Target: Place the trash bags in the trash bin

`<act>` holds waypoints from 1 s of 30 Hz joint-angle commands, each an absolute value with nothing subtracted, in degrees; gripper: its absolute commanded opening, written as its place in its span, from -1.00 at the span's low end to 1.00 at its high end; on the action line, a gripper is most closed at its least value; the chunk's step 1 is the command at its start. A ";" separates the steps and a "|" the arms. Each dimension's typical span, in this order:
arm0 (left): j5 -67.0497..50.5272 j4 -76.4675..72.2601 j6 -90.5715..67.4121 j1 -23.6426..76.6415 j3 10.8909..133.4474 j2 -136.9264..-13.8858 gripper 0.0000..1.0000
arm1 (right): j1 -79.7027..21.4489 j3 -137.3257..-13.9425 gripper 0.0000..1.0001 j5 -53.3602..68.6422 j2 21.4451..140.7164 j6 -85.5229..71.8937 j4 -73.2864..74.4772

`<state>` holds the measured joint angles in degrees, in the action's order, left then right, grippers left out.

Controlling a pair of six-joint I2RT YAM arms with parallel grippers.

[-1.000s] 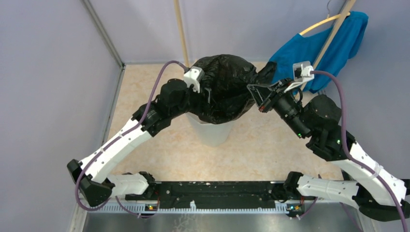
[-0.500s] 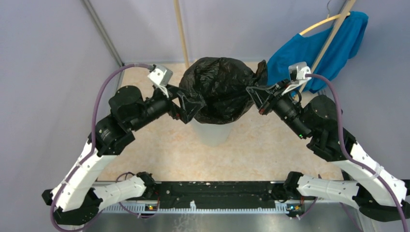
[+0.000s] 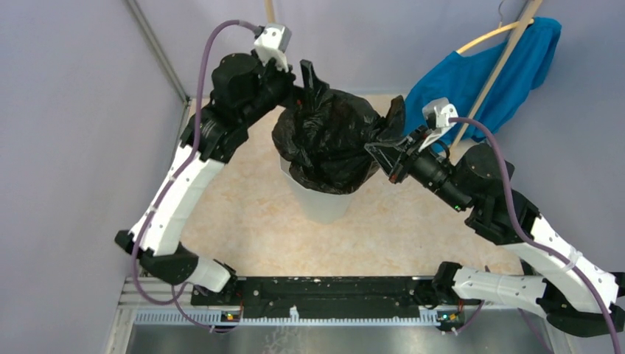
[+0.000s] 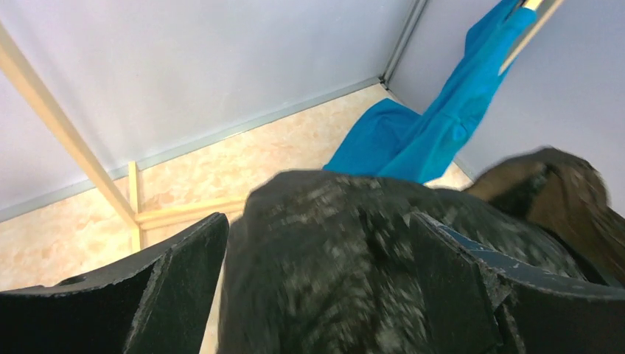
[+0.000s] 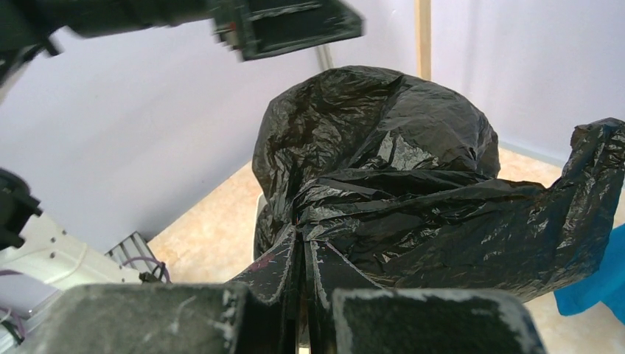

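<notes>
**A:** Lilac walls (image 3: 74,110) box in a beige, speckled worktop (image 3: 243,221). A blue garment (image 3: 472,81) hangs at the far right corner, and a wooden pole (image 4: 59,133) stands by the far edge.

**B:** And the job, how far along is it?

**A:** Partway, I'd say. The black trash bag (image 3: 332,140) balloons over the mouth of the white bin (image 3: 320,203), which stands mid-worktop, nearer the far edge. Most of the bag sits above the rim, and one flap sticks out toward the blue garment.

**B:** What has hold of it?

**A:** The right jaws are clamped together on a gathered fold at the bag's right side. The left jaws stand wide apart at the bag's far top. That wrist view is blurred, so I can't tell whether they touch the plastic.

**B:** So what's left?

**A:** Probably pressing the bulk down inside the bin, tucking in that flap, then letting go.
</notes>
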<state>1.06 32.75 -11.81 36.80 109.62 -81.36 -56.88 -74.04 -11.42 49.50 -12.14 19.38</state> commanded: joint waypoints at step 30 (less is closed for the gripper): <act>-14.95 23.63 -16.71 33.37 84.86 -78.89 0.42 | -57.14 -84.71 -1.00 -16.15 62.33 -13.62 18.21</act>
<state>-14.76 24.23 -17.02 33.19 78.74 -78.30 -56.88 -79.66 -12.16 61.28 -12.51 17.02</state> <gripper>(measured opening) 0.678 0.004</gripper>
